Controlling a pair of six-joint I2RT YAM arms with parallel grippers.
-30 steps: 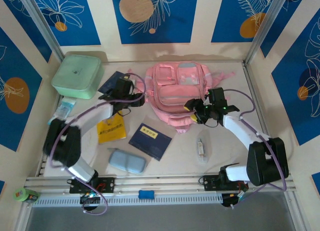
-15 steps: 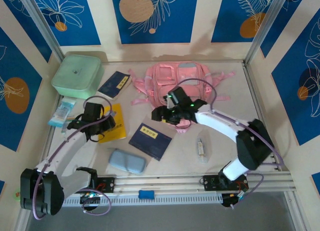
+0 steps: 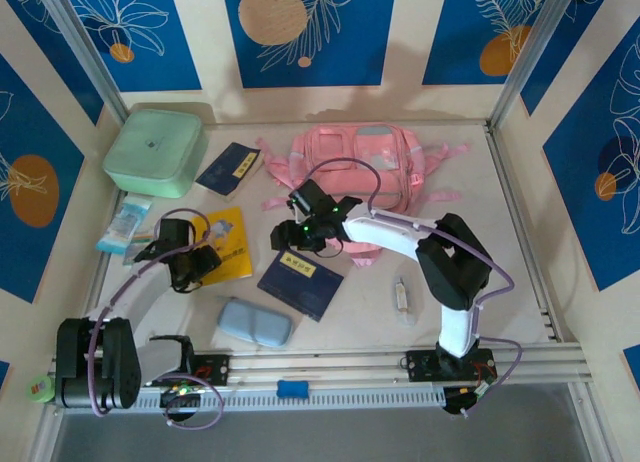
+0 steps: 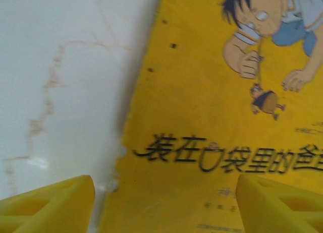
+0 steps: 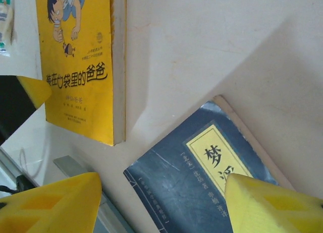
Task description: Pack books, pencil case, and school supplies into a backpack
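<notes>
ideally the left end effector (image 4: 164, 202), wide open and empty astride the left edge of the yellow book (image 4: 202, 92) on the bench (image 4: 60, 66), should pinch that edge squarely; the right end effector (image 5: 161, 202), open and empty too, hovers above the near navy book (image 5: 202, 162), backpack (image 3: 365, 167) beyond.

Bright, even light from above; soft shadows lie on the pale bench (image 3: 520, 212). The left wrist view is slightly blurred, the right sharper.
</notes>
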